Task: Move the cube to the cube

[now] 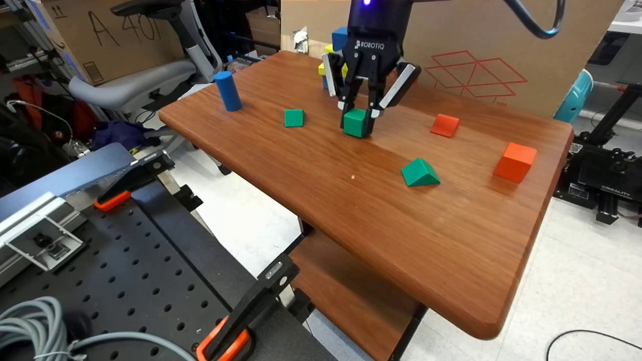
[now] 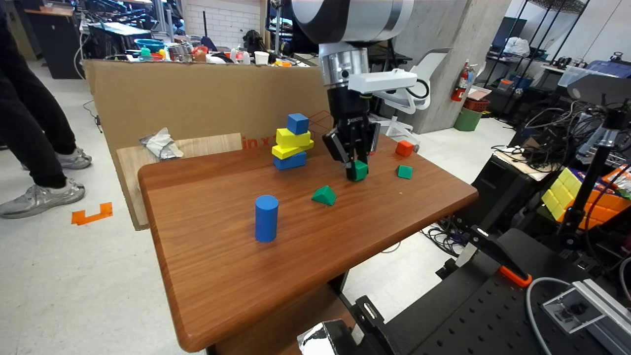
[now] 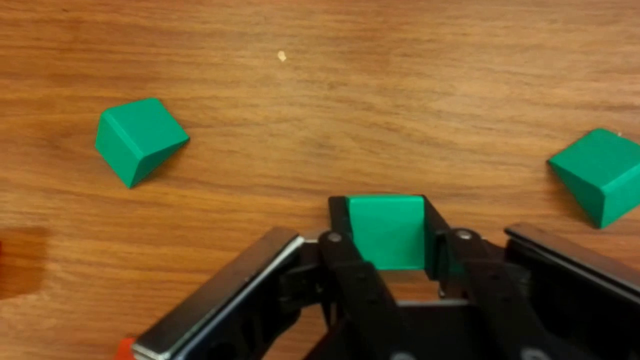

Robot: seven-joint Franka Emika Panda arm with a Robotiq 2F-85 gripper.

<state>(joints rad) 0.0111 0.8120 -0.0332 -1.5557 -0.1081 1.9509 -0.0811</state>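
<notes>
My gripper (image 1: 358, 120) points down over the table, its two pads pressed against opposite sides of a green cube (image 1: 354, 123). The cube also shows between the fingers in the wrist view (image 3: 387, 232) and in an exterior view (image 2: 361, 170). It is at or just above the table top; I cannot tell if it touches. An orange-red cube (image 1: 515, 161) sits near the table's end, apart from the gripper; it also shows in an exterior view (image 2: 404, 148). A blue cube (image 2: 297, 123) tops a stack of yellow and blue blocks behind the gripper.
Two green wedges (image 3: 142, 137) (image 3: 602, 172) lie on either side of the gripper. A red wedge (image 1: 445, 125) lies near the orange-red cube. A blue cylinder (image 2: 266, 218) stands upright. The stack's yellow blocks (image 2: 292, 138) are close behind. A cardboard sheet (image 1: 476, 55) borders the table (image 1: 401, 240).
</notes>
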